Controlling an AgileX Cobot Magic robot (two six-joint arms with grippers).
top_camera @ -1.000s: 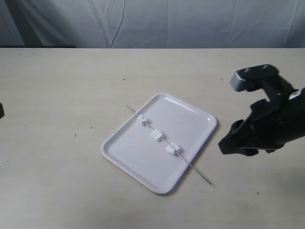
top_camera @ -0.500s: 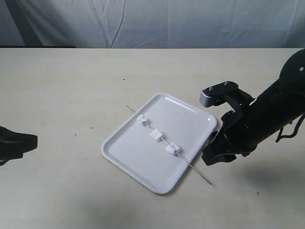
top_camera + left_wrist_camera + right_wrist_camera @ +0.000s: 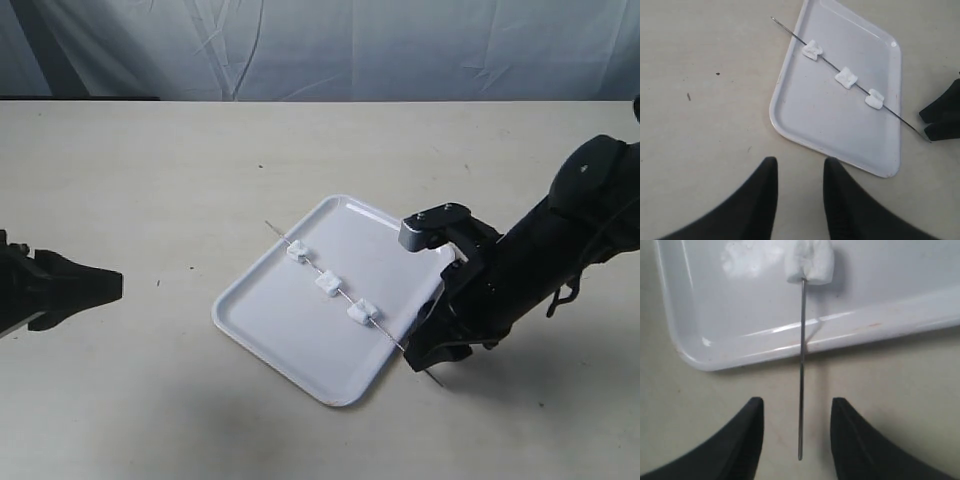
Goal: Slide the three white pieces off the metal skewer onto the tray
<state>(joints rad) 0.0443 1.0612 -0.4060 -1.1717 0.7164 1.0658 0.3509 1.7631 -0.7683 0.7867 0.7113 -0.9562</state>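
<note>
A glossy white tray (image 3: pixel 290 335) lies mid-table. Across it rests the thin metal skewer (image 3: pixel 390 340) with three white pieces (image 3: pixel 328 284) threaded on it. Both skewer ends overhang the rim. My right gripper (image 3: pixel 428 357) is open, and the skewer's near end (image 3: pixel 800 430) lies between its fingers, untouched. In the right wrist view one white piece (image 3: pixel 809 262) sits just inside the tray (image 3: pixel 685 315). My left gripper (image 3: pixel 105 285) is open on the left, well short of the tray (image 3: pixel 790 125). The left wrist view shows the skewer (image 3: pixel 830 64) and all three pieces (image 3: pixel 846 78).
The beige table (image 3: pixel 150 170) stretches around the tray. A grey-white cloth backdrop (image 3: pixel 330 45) hangs behind the far edge. A few small dark specks (image 3: pixel 717 74) mark the tabletop.
My right arm has swung in and down from the right until its fingers straddle the skewer's near end. My left gripper has come in from the left edge toward the tray.
</note>
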